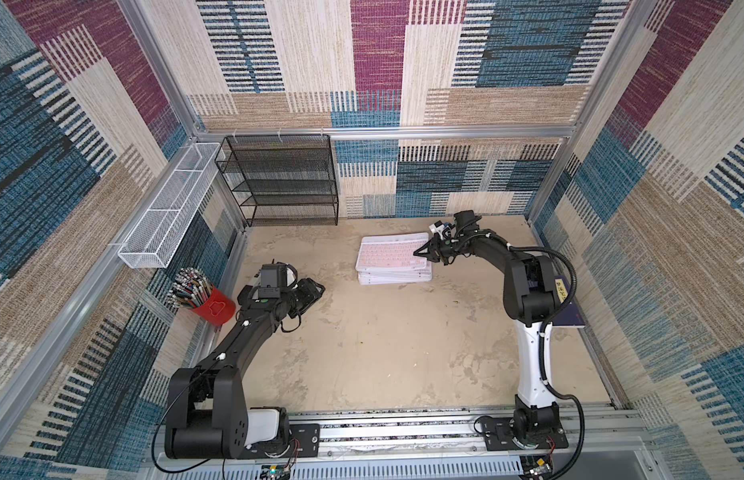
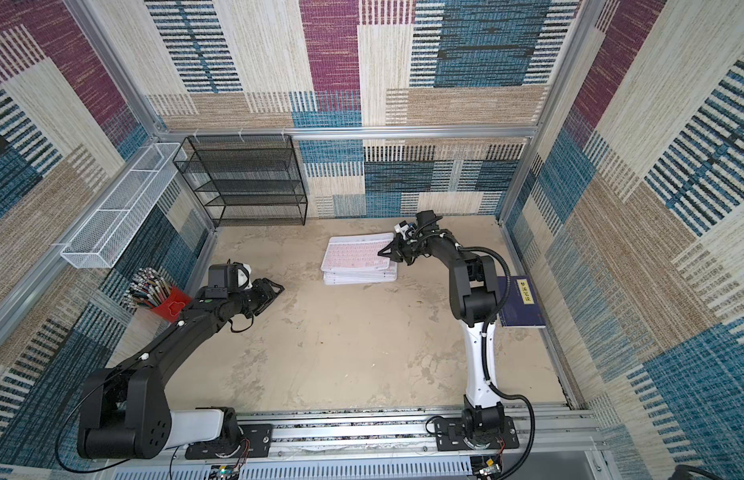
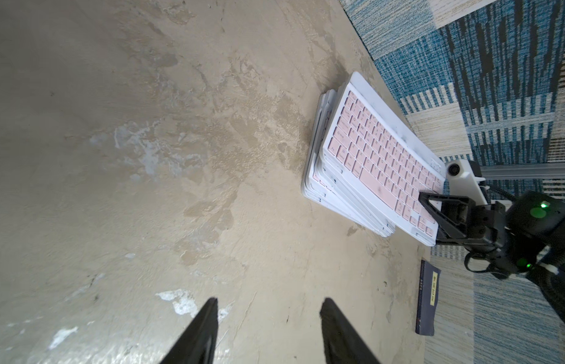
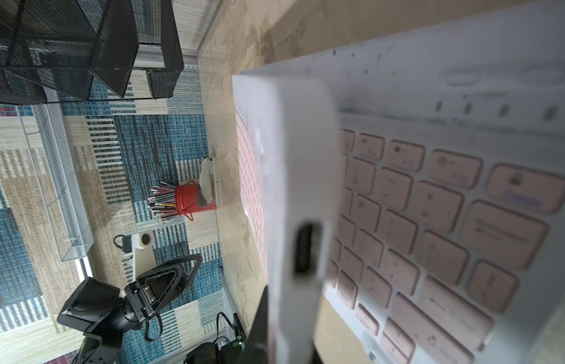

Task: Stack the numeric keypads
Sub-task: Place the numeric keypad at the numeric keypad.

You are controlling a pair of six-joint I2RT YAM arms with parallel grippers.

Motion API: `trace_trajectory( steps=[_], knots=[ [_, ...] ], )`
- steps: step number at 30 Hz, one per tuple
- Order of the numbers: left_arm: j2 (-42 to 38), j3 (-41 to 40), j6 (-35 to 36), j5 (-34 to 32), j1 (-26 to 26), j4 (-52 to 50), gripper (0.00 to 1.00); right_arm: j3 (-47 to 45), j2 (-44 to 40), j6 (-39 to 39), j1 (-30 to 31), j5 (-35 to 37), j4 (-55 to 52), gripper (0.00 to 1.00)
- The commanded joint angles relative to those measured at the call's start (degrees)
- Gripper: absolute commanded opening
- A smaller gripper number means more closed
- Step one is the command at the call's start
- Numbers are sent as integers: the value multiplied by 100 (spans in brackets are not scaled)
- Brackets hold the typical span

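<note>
Stack of keypads [image 1: 397, 277] sits near far edge of tabletop [image 1: 362, 357]; right gripper [image 1: 420, 252] clenched on end of top pink keypad [image 1: 386, 257]; left gripper [image 3: 268, 315] parted, empty.

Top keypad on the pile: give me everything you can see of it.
The top keypad is thin, flat and rectangular, with a scuffed white frame that looks like plastic and pink keys facing up. A dark slot shows in its edge. It lies on the pile of keypads, skewed against it, with the gripped end seemingly raised. The right gripper has its jaws shut on that end.
</note>
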Motion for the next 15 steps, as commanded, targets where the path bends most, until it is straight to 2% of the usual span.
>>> trace_trajectory(
  steps=[1, 4, 5, 8, 15],
  knots=[
    [30, 37, 1, 1, -30, 117, 56, 207, 155, -329, -13, 1610, -924, 0],
    [100, 43, 2, -19, -56, 138, 56, 466, 240, -442, 29, 2457, -1283, 0],
    [122, 40, -11, -15, -65, 144, 56, 494, 265, -480, 28, 2521, -1323, 0],
    [207, 20, -18, -13, -101, 208, 56, 555, 425, -586, 31, 2172, -1382, 0],
    [332, 43, -24, -9, -136, 267, 55, 883, 884, -740, 30, 2164, -1628, 0]
  ],
)
